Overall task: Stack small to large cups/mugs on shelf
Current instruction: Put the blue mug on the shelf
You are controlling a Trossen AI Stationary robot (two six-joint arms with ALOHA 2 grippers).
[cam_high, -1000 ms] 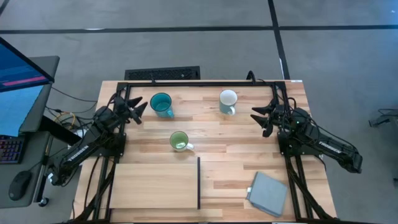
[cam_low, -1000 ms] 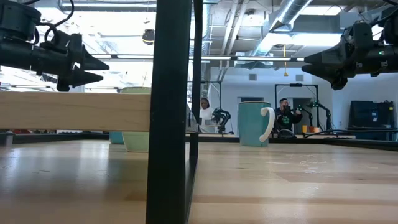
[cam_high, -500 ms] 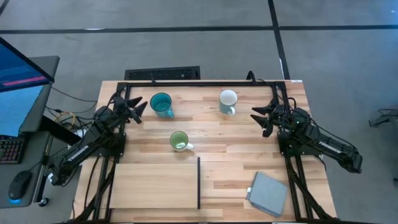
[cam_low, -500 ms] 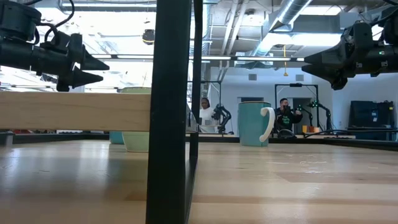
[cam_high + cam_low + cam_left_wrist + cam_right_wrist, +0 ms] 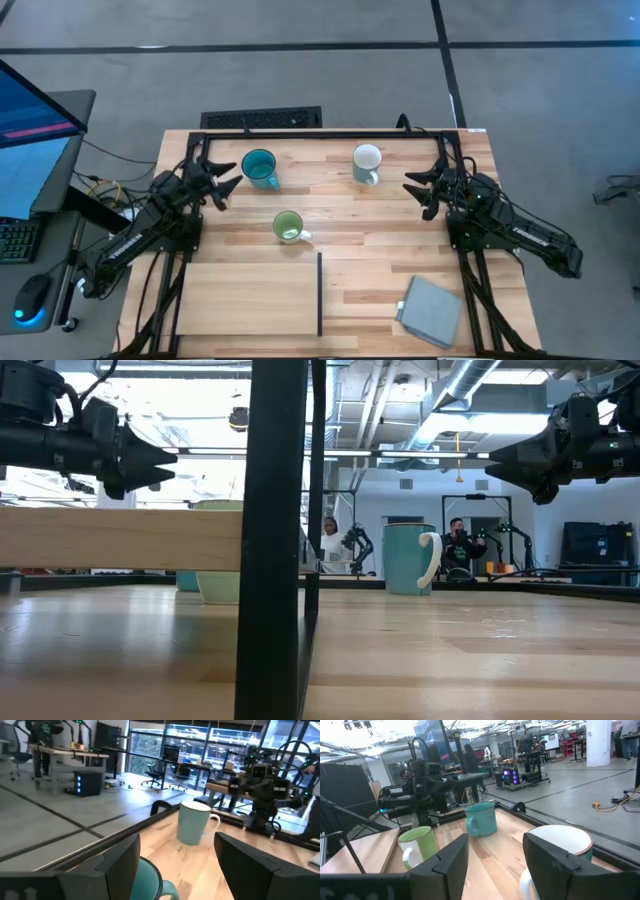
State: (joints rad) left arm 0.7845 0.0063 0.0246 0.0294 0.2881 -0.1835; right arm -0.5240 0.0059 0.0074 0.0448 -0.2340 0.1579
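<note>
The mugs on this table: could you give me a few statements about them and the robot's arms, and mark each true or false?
1. The teal mug is already on the shelf. False: it stands on the tabletop, away from the shelf.
2. The white mug is the mug nearest the right gripper. True.
3. The left gripper holds the green mug. False: it is open and empty, beside the teal mug.
4. No mug is stacked in another. True.
5. Both grippers are open. True.
</note>
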